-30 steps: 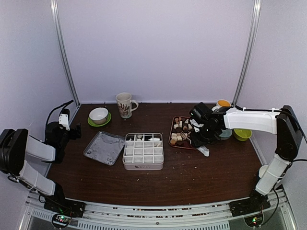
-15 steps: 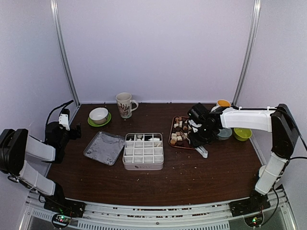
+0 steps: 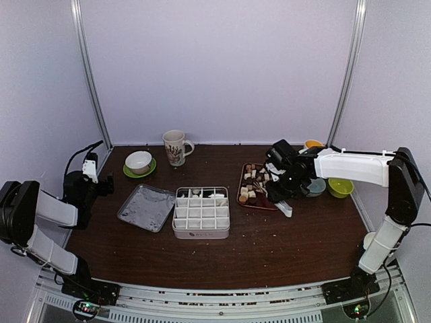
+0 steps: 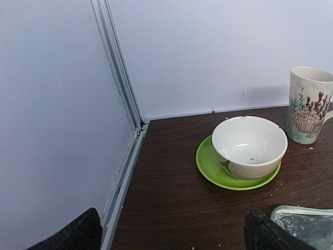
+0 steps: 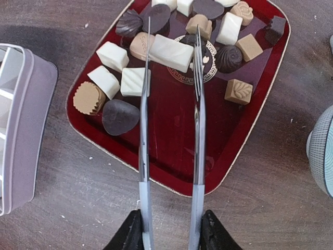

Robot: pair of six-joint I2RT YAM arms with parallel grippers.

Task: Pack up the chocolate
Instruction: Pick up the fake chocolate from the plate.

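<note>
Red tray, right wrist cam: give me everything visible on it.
The tray is glossy dark red, a rounded rectangle with a thin pale rim and a gold emblem at centre. It lies flat on the brown table, beside the white box, not touching. Chocolate in dark, tan and white crowds its upper half in this view; the lower half is bare. Tongs reach over it; contact unclear.

Soft, even light, seemingly from overhead, fills all three views, leaving mild shadows on the dark tabletop (image 3: 269,242), a small glint inside the white bowl (image 4: 250,148) and a dull sheen on the red tray (image 5: 223,120). The overhead view bows the upright rails (image 3: 90,74) near its edges and renders small things coarsely. The left gripper (image 4: 171,237) shows its fingers (image 4: 75,234) as dark blurs at the bottom edge, while the tongs (image 5: 144,130) are crisp.
</note>
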